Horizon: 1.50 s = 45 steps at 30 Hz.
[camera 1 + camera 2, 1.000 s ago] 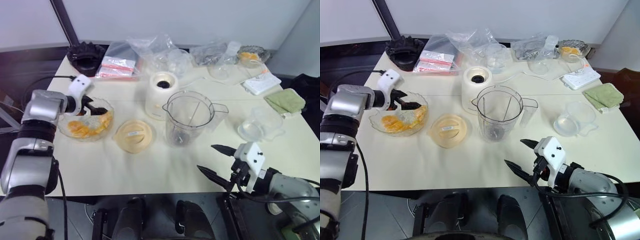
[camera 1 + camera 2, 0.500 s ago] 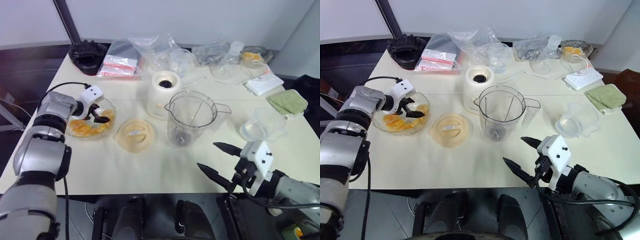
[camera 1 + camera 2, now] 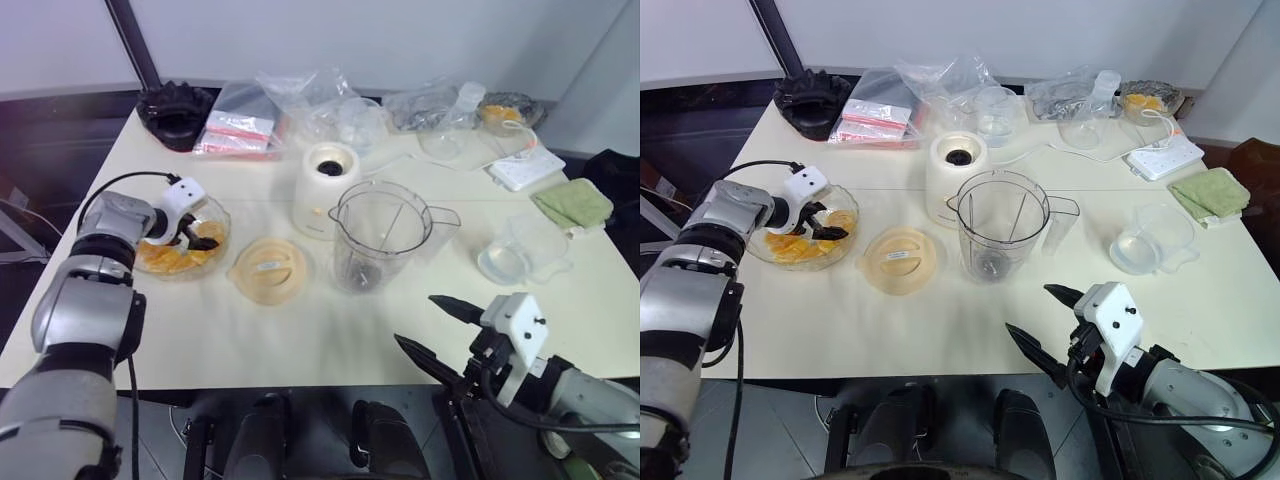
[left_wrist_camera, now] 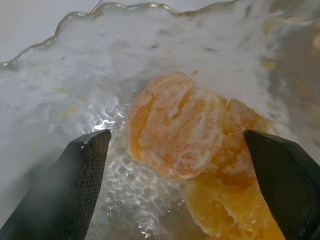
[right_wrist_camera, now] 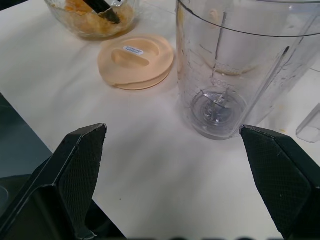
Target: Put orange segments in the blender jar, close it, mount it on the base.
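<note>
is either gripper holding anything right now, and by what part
Nothing is held. The left gripper stands open around the orange segments in the bowl; the right gripper is open over the table edge.

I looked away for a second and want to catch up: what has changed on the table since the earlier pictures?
The left gripper has come down into the glass bowl, its open fingers now on either side of the orange segments; nothing is gripped yet. The right gripper stays open near the table's front edge, holding nothing. The jar, lid and base have not moved.
</note>
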Motion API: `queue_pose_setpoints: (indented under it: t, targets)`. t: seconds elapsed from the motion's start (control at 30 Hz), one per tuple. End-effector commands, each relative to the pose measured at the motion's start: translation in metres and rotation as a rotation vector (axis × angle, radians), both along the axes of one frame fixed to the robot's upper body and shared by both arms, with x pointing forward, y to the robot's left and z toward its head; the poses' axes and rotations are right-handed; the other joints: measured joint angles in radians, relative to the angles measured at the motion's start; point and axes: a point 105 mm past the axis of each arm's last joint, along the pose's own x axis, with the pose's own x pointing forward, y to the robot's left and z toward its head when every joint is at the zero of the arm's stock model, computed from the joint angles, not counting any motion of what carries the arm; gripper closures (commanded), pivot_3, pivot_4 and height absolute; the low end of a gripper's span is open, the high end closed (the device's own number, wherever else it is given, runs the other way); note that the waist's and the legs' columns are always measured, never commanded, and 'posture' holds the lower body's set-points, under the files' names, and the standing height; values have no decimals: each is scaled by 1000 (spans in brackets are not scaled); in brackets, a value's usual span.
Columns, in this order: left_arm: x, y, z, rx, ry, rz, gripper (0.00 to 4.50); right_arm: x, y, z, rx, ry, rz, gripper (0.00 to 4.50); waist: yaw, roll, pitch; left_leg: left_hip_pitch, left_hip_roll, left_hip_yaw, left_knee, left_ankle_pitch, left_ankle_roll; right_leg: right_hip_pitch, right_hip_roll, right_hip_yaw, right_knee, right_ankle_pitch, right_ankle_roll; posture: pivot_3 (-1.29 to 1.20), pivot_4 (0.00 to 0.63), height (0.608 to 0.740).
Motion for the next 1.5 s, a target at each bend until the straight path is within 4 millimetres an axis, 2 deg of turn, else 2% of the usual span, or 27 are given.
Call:
queue_pose_setpoints:
  t: [0.03,0.07,0.27,0.4,0.5,0.63,0.77,0.93,1.03,1.07,1.17,1.2,1.27,1.33,1.37,1.43,1.5]
  targets:
    - [-2,4,-6,7,15,20,570,-2,7,12,3,-56,19,0,1,0,0,0,0,0,0,0,0,0,0,0,0,0,0,0,150,740]
    - [-2,4,-7,9,15,24,896,-2,7,12,4,-57,19,0,1,0,0,0,0,0,0,0,0,0,0,0,0,0,0,0,150,740]
    - [-2,9,-11,11,-2,70,3996,-3,10,11,9,-57,14,0,0,0,0,1,0,0,0,0,0,1,0,0,1,0,0,0,150,740]
    - [-1,18,-3,8,-30,104,3996,-3,14,10,22,-53,14,0,0,0,0,1,0,0,0,0,0,1,0,0,1,2,3,0,150,740]
    - [0,24,11,-42,-59,119,3996,-4,16,7,35,-46,14,0,-2,0,0,1,0,0,0,0,0,0,0,0,1,2,3,0,150,740]
    - [-3,32,49,-176,-87,114,3996,-4,22,3,62,-35,14,0,-2,-1,0,0,0,0,0,0,0,0,1,0,1,1,2,0,150,740]
    - [-17,39,82,-251,-64,34,3996,-1,24,0,72,-41,14,0,-2,-1,0,0,0,0,0,0,0,0,1,0,1,0,0,0,150,740]
    - [-30,31,122,-341,-55,-80,3996,6,19,0,69,-60,9,0,2,-1,0,0,0,0,0,0,0,0,0,0,0,0,0,0,150,740]
    - [-33,7,161,-396,-97,-218,3996,7,13,2,56,-66,0,0,1,-2,0,-1,0,-1,1,0,0,0,0,0,0,0,0,0,150,740]
    - [-33,-5,180,-419,-132,-273,3996,7,9,2,48,-68,-11,0,1,-2,0,-1,0,-1,1,0,0,0,0,0,0,0,0,0,150,740]
    - [-38,-50,237,-482,-249,-454,3996,9,-6,5,26,-78,-59,0,5,-6,2,-1,0,-2,1,0,0,0,1,0,0,0,0,0,150,740]
    - [-39,-58,244,-490,-263,-483,3996,11,-9,5,23,-79,-68,0,3,-6,2,-2,-1,-2,1,0,0,1,1,0,0,0,0,0,150,740]
    - [-46,-95,270,-556,-293,-627,3996,13,-20,9,19,-94,-108,0,-1,-6,2,-1,-1,-1,1,0,1,1,0,1,-1,0,0,0,150,740]
    - [-54,-125,285,-609,-297,-738,3996,14,-29,12,21,-106,-141,0,-1,-5,2,-1,-1,-1,1,0,1,1,0,1,0,0,1,0,150,740]
    - [-55,-134,287,-624,-294,-765,3996,15,-32,12,23,-109,-150,0,-1,-4,1,0,-1,-1,1,0,1,1,0,1,0,0,1,0,150,740]
    - [-58,-163,285,-654,-267,-854,3996,16,-40,16,18,-125,-177,0,-4,-3,1,1,-1,-1,1,0,1,1,1,1,2,0,1,0,150,740]
    - [-61,-194,269,-650,-215,-962,3996,14,-45,25,28,-151,-200,0,-3,-3,1,2,0,-1,1,0,1,1,2,1,3,0,1,0,150,740]
